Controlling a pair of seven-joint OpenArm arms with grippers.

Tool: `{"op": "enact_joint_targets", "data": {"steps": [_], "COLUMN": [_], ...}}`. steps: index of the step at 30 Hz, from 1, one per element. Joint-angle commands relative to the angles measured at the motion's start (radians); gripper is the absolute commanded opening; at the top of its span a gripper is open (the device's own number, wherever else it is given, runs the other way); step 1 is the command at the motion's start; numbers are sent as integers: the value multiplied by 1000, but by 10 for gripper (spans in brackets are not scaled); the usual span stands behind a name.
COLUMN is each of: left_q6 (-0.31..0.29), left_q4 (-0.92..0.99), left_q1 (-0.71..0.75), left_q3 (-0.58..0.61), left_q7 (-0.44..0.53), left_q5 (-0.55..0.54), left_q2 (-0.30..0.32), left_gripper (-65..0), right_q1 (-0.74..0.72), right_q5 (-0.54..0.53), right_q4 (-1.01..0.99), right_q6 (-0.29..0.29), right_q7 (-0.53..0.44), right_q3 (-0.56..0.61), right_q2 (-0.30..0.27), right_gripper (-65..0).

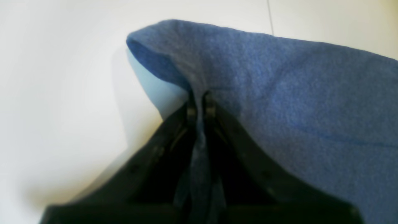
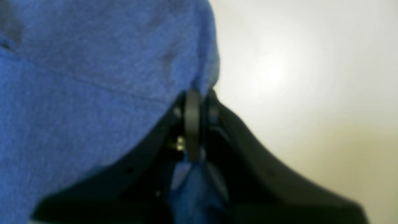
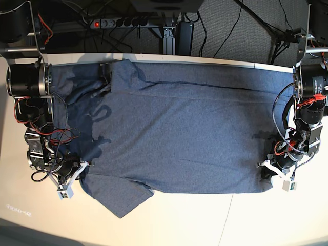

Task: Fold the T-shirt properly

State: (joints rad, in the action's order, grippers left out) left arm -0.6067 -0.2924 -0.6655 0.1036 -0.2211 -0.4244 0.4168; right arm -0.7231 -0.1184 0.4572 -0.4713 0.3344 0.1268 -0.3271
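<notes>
**Both grippers pinched on the near edge, fold about to begin**

The T-shirt lies spread flat across the table, filling the middle of the base view from about 9 o'clock to 3 o'clock. Its plain side is up; no lettering shows. The long axis runs side to side: one sleeve sticks out at about 7 o'clock, near the arm on that side, so the shoulder end looks to point toward 9 o'clock and the hem toward 3 o'clock.

The left gripper sits at roughly 4 o'clock in the base view, jaws nearly together with a pleat of blue cloth clamped between them; a corner of fabric tents up just beyond the tips. The right gripper is down at 8 o'clock, and its jaws are also pressed onto a bunch of cloth, though that view is blurred.

So, by my reading, both near corners are gripped and the step in hand is lifting the near edge and carrying it toward 12 o'clock. To do it well, the arms should rise together, keep the edge taut between them, and travel level so the fold line stays straight. The loose sleeve at 7 o'clock may drag or tuck under; it is worth watching.
</notes>
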Motion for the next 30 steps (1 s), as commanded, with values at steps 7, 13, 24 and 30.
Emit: {"op": "enact_joint_targets", "data": {"steps": [7, 13, 24, 30], "left_q6": [-91, -91, -91, -91], "left_q4": [-18, -25, -137, -278], "left_q1": [-21, -21, -7, 68], "left_q3": [2, 2, 2, 2], "left_q7": [-23, -54, -234, -484], "left_q5": [-3, -82, -209, -479], "left_q2": [64, 114, 132, 198], "left_gripper": [-650, -650, -650, -650], "right_q1": [2, 92, 269, 357], "right_q5": [-79, -152, -231, -275], "right_q4": [119, 274, 555, 666], "right_q6": [-16, -31, -35, -35], "right_q7": [73, 81, 104, 115], "right_q3": [3, 3, 2, -1], "right_q2": [-37, -101, -177, -234], "right_gripper": [-650, -650, -650, -650]}}
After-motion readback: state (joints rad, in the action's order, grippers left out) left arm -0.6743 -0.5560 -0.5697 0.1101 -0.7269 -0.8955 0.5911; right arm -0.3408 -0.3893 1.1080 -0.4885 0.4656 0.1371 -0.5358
